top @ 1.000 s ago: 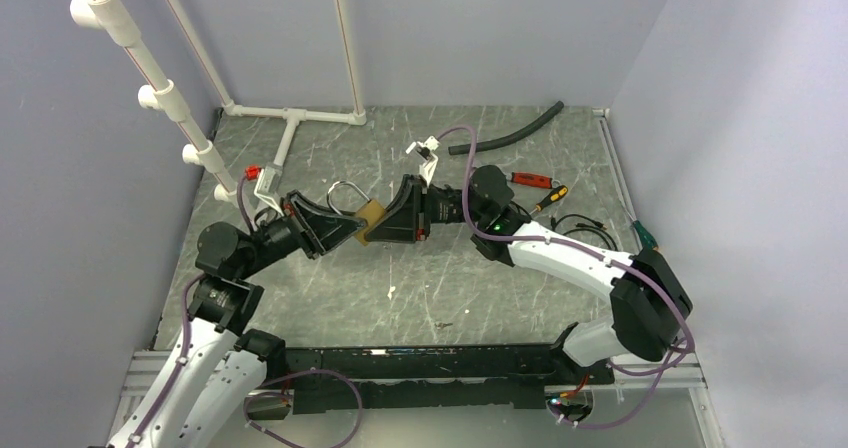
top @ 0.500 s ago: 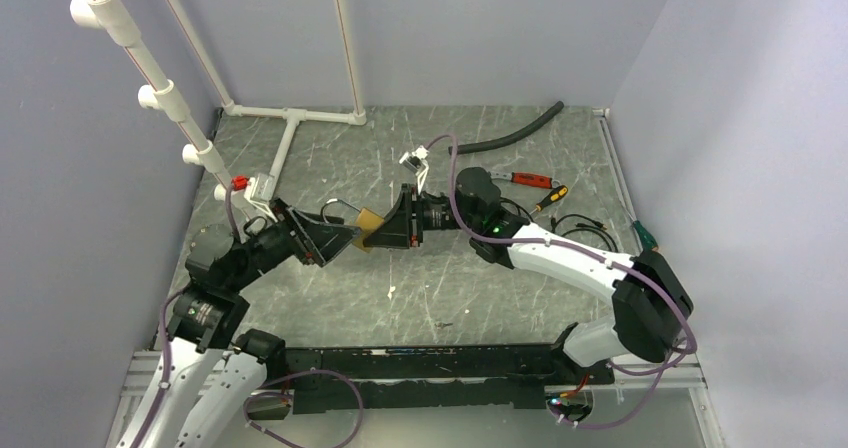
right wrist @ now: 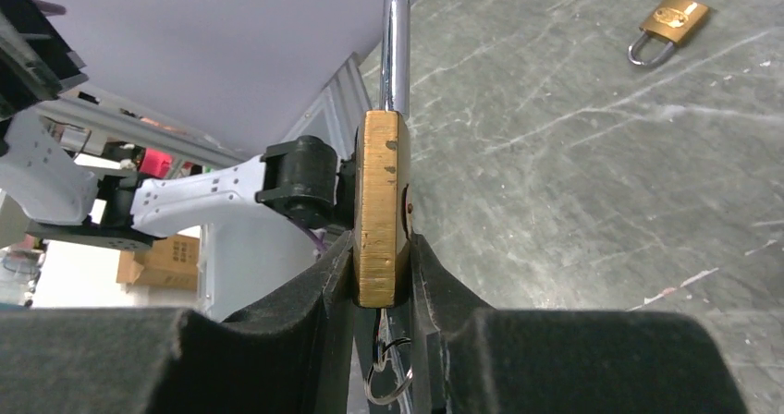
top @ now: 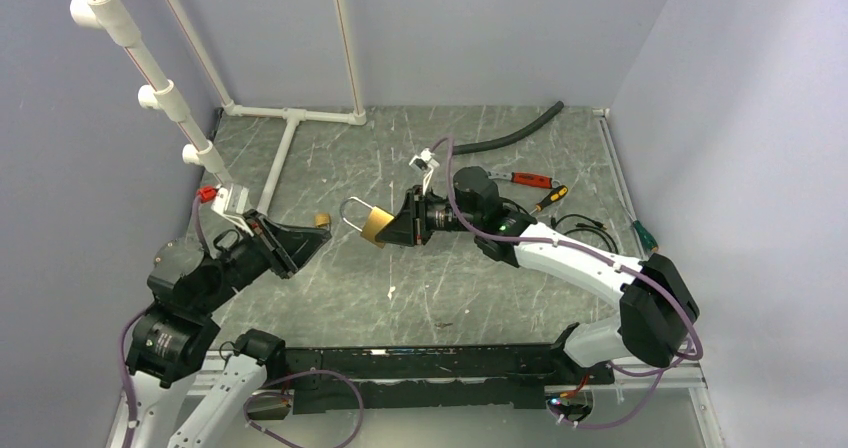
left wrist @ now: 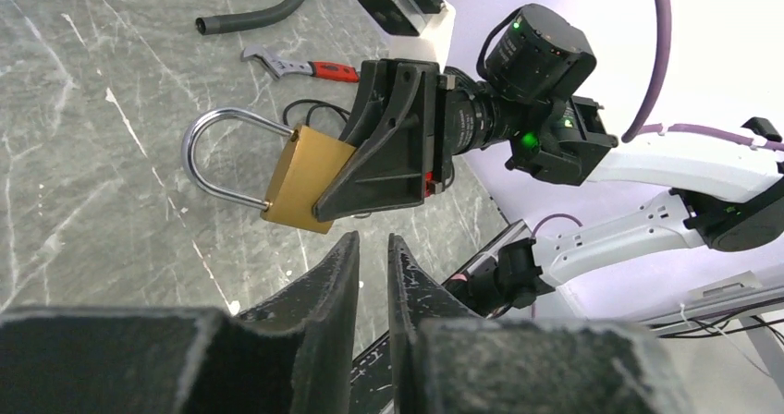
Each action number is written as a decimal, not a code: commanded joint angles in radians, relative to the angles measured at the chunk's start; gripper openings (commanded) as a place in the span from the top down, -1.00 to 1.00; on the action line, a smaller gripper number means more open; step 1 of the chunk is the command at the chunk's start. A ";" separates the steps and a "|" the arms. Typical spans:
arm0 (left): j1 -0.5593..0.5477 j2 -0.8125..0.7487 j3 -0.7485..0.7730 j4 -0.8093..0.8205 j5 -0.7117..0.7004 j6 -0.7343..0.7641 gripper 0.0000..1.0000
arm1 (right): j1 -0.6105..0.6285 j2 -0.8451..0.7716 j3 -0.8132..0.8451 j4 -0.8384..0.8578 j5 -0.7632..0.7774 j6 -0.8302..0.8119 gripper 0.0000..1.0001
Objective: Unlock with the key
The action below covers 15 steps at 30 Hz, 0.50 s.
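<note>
The right gripper [right wrist: 381,289] clamps the padlock [right wrist: 381,206]; the key [right wrist: 384,363] hangs below it between the fingers. The left gripper [left wrist: 373,257], nearly closed and empty, sits apart. No writing is legible.

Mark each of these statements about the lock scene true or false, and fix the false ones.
1. The right gripper clamps the padlock by its brass body. True.
2. The left gripper holds the padlock's shackle. False: it holds nothing and sits apart from the lock, jaws nearly closed.
3. A key ring hangs below the padlock's body. True.
4. A second small padlock lies on the table. True.
5. The black hose lies across the padlock. False: it lies far back on the table.
</note>
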 commanded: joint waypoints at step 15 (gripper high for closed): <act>-0.001 0.170 -0.083 0.263 0.098 -0.057 1.00 | 0.051 -0.095 0.053 0.024 -0.008 -0.139 1.00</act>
